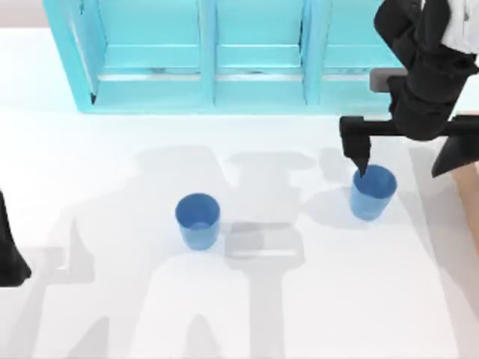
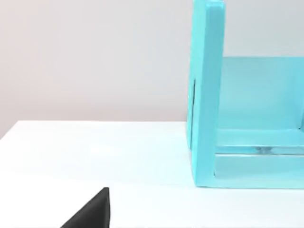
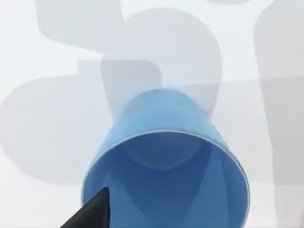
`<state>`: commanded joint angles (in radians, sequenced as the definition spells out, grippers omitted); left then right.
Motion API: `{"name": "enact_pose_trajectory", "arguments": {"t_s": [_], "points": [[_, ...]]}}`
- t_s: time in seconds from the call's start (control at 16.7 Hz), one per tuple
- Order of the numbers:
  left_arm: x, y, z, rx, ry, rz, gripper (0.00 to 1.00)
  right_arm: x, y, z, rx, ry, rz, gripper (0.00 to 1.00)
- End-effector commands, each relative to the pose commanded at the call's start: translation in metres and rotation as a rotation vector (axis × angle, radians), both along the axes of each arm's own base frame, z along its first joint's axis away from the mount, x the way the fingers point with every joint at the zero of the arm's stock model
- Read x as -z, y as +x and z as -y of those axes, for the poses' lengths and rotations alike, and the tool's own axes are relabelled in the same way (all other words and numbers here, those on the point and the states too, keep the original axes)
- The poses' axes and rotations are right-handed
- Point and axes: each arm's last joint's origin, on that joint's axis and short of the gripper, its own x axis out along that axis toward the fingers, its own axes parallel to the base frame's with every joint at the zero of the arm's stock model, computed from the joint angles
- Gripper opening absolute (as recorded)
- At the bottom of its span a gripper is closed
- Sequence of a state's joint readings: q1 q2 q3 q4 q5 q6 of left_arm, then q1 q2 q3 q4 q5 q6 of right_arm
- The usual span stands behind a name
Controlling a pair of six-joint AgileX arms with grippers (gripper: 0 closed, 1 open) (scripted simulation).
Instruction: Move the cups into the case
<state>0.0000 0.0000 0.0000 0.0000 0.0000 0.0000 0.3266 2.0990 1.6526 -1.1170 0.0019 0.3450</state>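
One blue cup (image 1: 372, 192) sits under the right jaws (image 1: 362, 169) — upright.

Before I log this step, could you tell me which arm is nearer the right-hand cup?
Right. The right gripper sits at the right-hand cup's rim; the left arm is parked at the table's left edge.

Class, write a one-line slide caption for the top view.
Right gripper at one blue cup; second cup waits.
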Motion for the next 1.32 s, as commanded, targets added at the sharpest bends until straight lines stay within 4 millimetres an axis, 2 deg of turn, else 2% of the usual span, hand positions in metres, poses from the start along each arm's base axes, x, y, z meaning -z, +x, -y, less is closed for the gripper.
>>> {"name": "enact_pose_trajectory", "arguments": {"t_s": [0.12, 0.24, 0.48, 1.26, 1.32], "points": [[0.000, 0.000, 0.000, 0.000, 0.000, 0.000, 1.00, 0.023, -0.001, -0.001, -0.001, 0.001, 0.003, 1.00], [0.000, 0.000, 0.000, 0.000, 0.000, 0.000, 1.00, 0.039, -0.004, 0.000, -0.001, -0.002, -0.005, 1.00], [0.000, 0.000, 0.000, 0.000, 0.000, 0.000, 1.00, 0.041, -0.004, 0.001, 0.000, -0.002, -0.007, 1.00], [0.000, 0.000, 0.000, 0.000, 0.000, 0.000, 1.00, 0.041, -0.004, 0.001, 0.000, -0.002, -0.007, 0.02], [0.000, 0.000, 0.000, 0.000, 0.000, 0.000, 1.00, 0.041, -0.004, 0.001, 0.000, -0.002, -0.007, 0.00]]}}
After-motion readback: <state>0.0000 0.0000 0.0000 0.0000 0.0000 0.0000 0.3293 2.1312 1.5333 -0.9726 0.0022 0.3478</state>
